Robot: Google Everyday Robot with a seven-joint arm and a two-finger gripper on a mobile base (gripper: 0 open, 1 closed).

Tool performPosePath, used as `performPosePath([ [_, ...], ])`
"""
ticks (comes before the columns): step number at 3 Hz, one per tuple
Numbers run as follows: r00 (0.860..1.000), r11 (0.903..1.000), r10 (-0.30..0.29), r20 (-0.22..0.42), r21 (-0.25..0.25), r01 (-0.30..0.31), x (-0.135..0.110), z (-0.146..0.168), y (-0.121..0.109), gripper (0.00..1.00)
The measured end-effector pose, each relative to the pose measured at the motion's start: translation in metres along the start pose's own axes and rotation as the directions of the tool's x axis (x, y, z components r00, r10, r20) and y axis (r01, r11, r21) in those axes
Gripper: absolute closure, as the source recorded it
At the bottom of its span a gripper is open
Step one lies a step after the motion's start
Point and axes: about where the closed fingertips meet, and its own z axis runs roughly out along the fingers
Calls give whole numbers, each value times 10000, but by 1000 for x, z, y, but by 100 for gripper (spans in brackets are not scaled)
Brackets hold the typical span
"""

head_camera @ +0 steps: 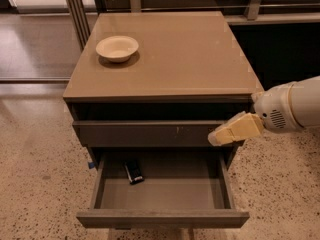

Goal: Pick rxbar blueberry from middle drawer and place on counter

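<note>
Camera view had my gripper (220, 135) hanging at the right, in front of the right end of the upper drawer front (145, 133) and above the open middle drawer (160, 218); whether it was open or closed I could not tell. The rxbar blueberry (133, 172) lay flat on the drawer floor, far left, near the left wall and well apart from my gripper. It looked like a small, slim rectangle, nearly black with faint pale markings, lying slightly askew. I judged it light and somewhat pliant, with a slick, crinkly wrapper, not fragile. Lying flat, it called for a pinch from above across its narrow width, near the middle. The counter (190, 59) held a bowl (117, 47) at its far left.
</note>
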Motion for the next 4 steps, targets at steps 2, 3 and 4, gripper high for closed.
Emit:
performPosePath([
  [2, 9779, 9965, 802, 1928, 78, -833, 48, 72, 8, 0],
  [3, 9671, 9941, 677, 2452, 659, -863, 45, 100, -13, 0],
  [4, 9640, 9914, 691, 2567, 902, -951, 44, 103, -21, 0],
])
